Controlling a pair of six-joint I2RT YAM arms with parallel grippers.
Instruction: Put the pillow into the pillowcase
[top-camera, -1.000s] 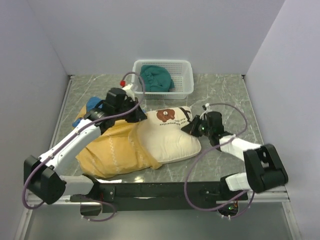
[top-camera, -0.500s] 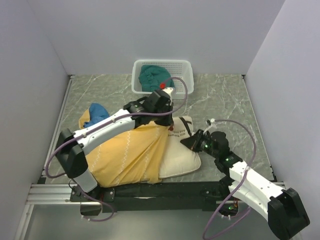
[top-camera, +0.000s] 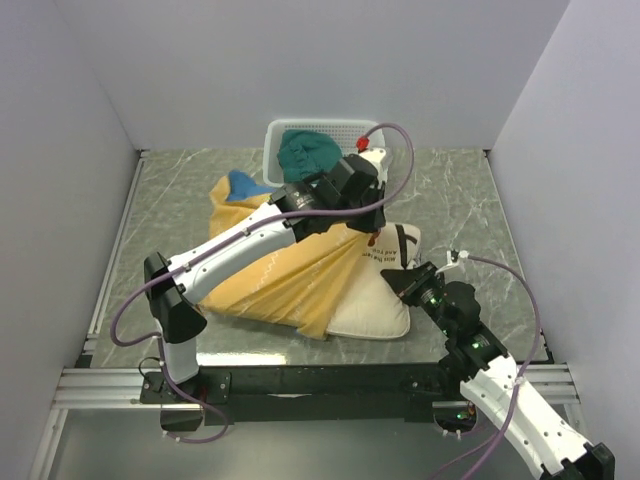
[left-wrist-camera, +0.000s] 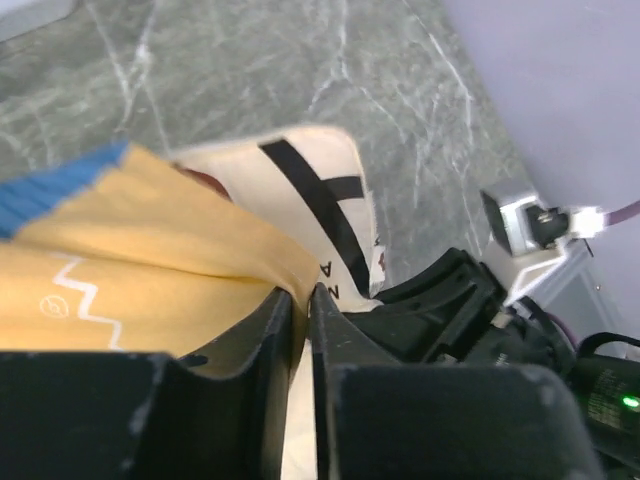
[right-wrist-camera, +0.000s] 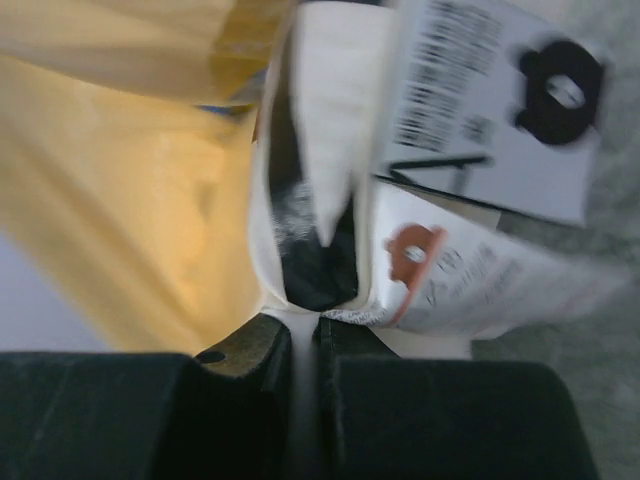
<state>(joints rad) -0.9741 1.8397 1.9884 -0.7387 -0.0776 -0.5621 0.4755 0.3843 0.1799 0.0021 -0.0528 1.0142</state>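
Note:
The mustard-yellow pillowcase (top-camera: 285, 275) lies across the table and covers most of the cream-white pillow (top-camera: 375, 305), whose right end sticks out. My left gripper (top-camera: 372, 228) is shut on the pillowcase's open edge (left-wrist-camera: 250, 240), which is pinched between its jaws (left-wrist-camera: 302, 292). Just beyond that edge is the pillow's end with black strap marks (left-wrist-camera: 310, 190). My right gripper (top-camera: 400, 282) is shut on the pillow's white fabric (right-wrist-camera: 320, 150) at the middle of its right edge, with the fabric pinched between its jaws (right-wrist-camera: 305, 322). The pillow's paper tags (right-wrist-camera: 480, 90) hang beside it.
A white basket (top-camera: 300, 125) holding a teal cloth (top-camera: 305, 155) stands at the back centre, just behind my left arm. A blue patch of the pillowcase (top-camera: 245, 185) shows at its far-left end. Grey walls close in the table on three sides.
My left arm has swung right and away from me with the pillowcase edge, drawing the case further over the pillow. My right arm has pulled back toward the near right, holding the pillow.

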